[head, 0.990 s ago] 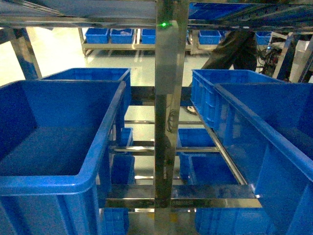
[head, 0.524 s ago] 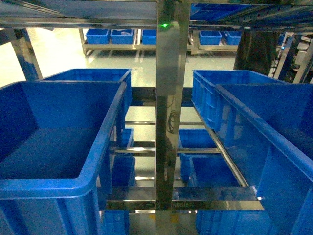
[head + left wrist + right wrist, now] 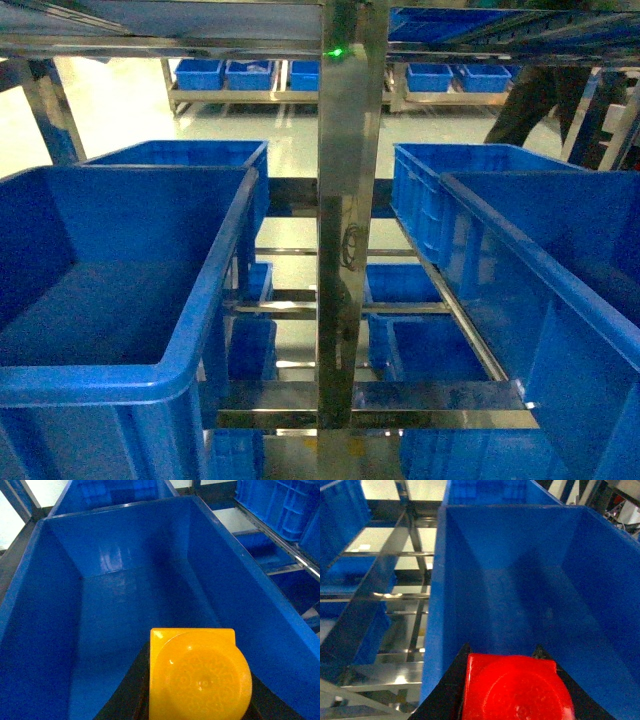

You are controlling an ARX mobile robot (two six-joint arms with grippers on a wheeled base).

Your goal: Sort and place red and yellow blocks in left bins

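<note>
The orange-yellow block (image 3: 200, 677), stud facing the camera, sits between the black fingers of my left gripper (image 3: 194, 652), which is shut on it above the inside of a deep blue left bin (image 3: 125, 545). The red block (image 3: 515, 687) is held the same way by my right gripper (image 3: 502, 651), shut on it over the near end of another blue bin (image 3: 520, 540) with a steel rack to its left. In the head view the near left bin (image 3: 215, 290) and the near right bin (image 3: 520, 270) both show; neither gripper nor block appears there.
A steel upright post (image 3: 345, 230) with a green light stands between the two rows of bins. A second bin (image 3: 190, 152) sits behind the left one and another (image 3: 450, 160) behind the right. Lower shelves hold more blue bins. A person (image 3: 545, 100) walks at the far right.
The person in the background has walked to the right. The bins and the rack look the same.
</note>
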